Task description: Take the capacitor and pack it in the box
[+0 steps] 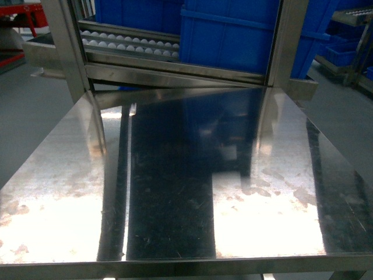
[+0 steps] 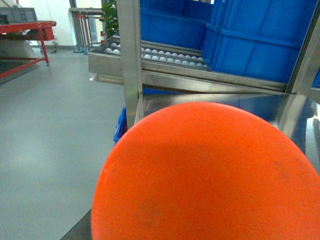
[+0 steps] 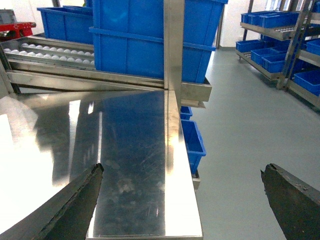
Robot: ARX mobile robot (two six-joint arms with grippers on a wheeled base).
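— What sits closest to your left wrist camera?

— Orange, mostly: a smooth rounded orange dome (image 2: pixel 210 175) fills the lower right of that frame and blocks my left gripper, so I cannot tell whether it is spread or closed. I cannot say what the dome is.

— And your right gripper (image 3: pixel 182 200)?

— Spread wide. Its dark, scuffed fingers (image 3: pixel 75 207) rise from the bottom corners of the right wrist frame, well apart, with nothing between them.

— Any containers?

— Blue plastic crates (image 1: pixel 230 38) stand on the roller rack (image 1: pixel 128 42) across the top of the head frame. Their insides are hidden from me. More blue crates (image 3: pixel 287 50) fill shelves at the upper right of the right wrist frame, and one (image 3: pixel 194 142) sits low beside the table's edge.

— The table itself?

— Polished steel table (image 1: pixel 70 192), flat, scratched, blotchy, with glare and dark reflections.

— The box, the capacitor?

— Neither shows in any of my three views
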